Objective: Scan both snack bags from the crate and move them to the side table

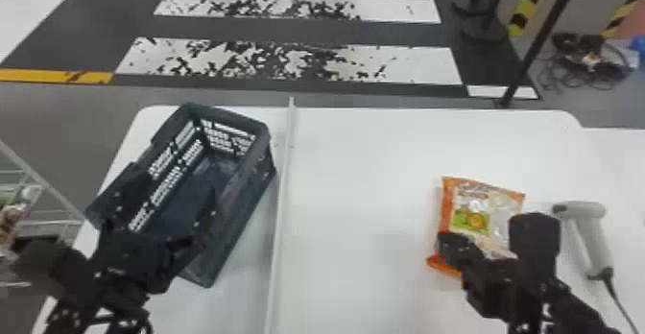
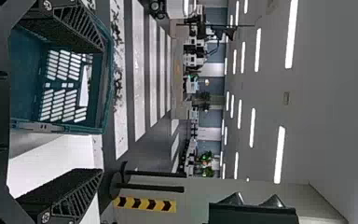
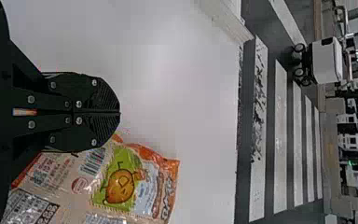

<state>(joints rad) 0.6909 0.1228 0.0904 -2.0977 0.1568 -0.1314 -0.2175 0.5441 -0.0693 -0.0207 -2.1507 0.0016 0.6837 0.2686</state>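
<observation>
Clenched on nothing, the right gripper (image 1: 450, 243) hovers at the snack bag's (image 1: 484, 203) left side; contact can't be told. That bag lies toward the worktop's (image 1: 364, 165) right edge. Fingers spread, the left gripper (image 1: 170, 186) hangs at the crate (image 1: 242, 203).
</observation>
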